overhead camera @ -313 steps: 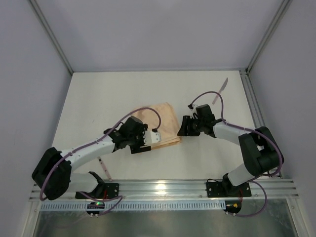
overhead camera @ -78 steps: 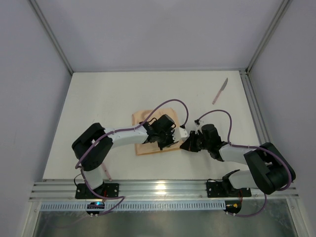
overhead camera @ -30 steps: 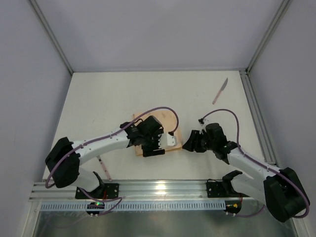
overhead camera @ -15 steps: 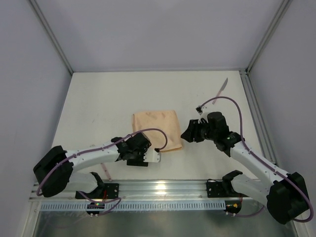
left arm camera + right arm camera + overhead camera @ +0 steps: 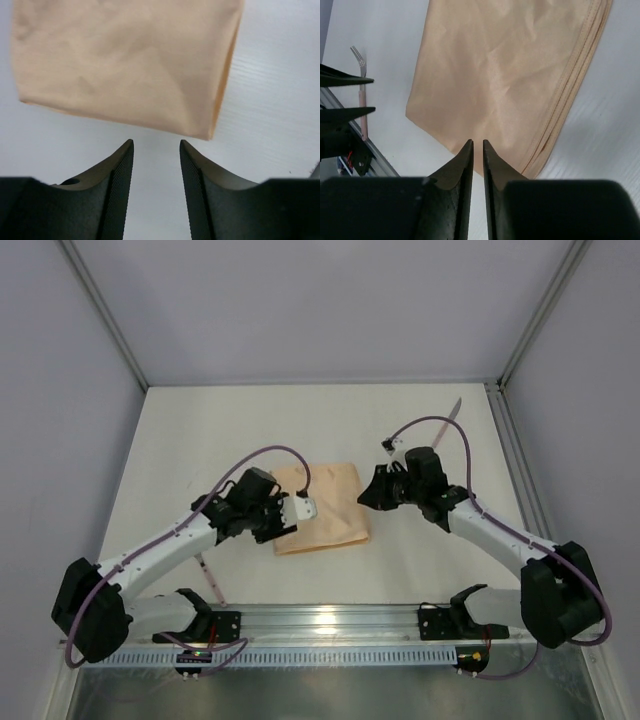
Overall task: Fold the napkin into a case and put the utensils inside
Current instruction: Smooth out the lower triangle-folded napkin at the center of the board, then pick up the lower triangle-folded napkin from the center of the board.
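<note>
The peach-orange napkin (image 5: 322,506) lies flat on the table, folded into a rectangle with layered edges along its right side (image 5: 570,85). My left gripper (image 5: 288,517) is open and empty at the napkin's left edge; the cloth (image 5: 125,60) lies just ahead of its fingertips. My right gripper (image 5: 366,495) hovers over the napkin's right edge, shut with only a thin slit between the tips and holding nothing. The knife (image 5: 456,407) lies at the far right, partly behind a cable. The fork (image 5: 209,580) lies near the front left and also shows in the right wrist view (image 5: 360,90).
White tabletop (image 5: 220,430) with grey walls on three sides. A metal rail (image 5: 330,620) with the arm bases runs along the near edge. Purple cables (image 5: 270,453) loop above both wrists.
My left gripper has risen a little near the napkin's left edge. My right gripper has moved a little farther back along the right edge. The napkin lies uncovered.
</note>
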Controlling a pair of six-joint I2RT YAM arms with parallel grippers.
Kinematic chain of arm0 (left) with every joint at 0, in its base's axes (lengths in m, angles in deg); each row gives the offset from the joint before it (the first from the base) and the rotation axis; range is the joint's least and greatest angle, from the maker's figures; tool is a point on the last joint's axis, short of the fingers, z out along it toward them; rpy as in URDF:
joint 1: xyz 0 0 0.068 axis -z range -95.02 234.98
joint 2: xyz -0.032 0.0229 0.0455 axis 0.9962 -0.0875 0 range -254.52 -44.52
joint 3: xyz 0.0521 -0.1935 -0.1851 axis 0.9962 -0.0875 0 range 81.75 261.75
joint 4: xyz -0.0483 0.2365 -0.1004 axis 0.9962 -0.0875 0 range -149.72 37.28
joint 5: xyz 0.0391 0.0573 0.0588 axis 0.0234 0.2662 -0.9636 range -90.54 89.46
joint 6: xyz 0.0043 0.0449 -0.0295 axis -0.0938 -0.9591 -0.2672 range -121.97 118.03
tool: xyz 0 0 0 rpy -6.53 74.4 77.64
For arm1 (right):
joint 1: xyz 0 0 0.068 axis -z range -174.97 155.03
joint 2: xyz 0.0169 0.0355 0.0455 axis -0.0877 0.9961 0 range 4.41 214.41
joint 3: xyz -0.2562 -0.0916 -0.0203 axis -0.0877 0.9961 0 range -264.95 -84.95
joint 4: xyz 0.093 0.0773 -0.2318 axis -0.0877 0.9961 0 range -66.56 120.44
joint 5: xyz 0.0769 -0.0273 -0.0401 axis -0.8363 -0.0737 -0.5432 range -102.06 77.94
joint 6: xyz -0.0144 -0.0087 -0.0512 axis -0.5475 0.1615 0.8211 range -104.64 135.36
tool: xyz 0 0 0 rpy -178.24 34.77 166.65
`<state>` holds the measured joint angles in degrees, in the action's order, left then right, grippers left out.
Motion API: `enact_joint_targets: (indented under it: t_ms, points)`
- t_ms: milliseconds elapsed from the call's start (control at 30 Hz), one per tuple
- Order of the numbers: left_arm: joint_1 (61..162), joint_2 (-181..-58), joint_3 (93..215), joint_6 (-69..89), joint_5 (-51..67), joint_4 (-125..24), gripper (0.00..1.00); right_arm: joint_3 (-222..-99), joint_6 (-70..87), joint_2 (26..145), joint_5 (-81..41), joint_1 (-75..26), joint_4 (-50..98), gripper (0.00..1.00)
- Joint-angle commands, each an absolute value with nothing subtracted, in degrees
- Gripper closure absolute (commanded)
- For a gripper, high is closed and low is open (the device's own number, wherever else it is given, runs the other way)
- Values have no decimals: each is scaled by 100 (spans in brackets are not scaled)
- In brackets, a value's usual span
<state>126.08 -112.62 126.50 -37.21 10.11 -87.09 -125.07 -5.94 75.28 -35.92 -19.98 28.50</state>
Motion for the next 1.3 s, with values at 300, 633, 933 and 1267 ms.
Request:
enact_joint_targets:
  t_ms: [300,633,933,1267]
  points:
    - [12417,-12775,12913,-2754,1388,-7953,63,-11634,-1268,8492,-4133,-2432,1045,96]
    - [12611,-12987,12350,-3229,684,-7820,63,-10974,-1189,8949,-3641,-2336,1105,96]
    - [12655,-12689,12445,-3598,1070,-8303,54,-11114,-1031,8861,-3825,-2283,1342,96]
    - [13348,-11967,12517,-4670,430,-8981,24,-11360,-943,8879,-4071,-2274,1492,96]
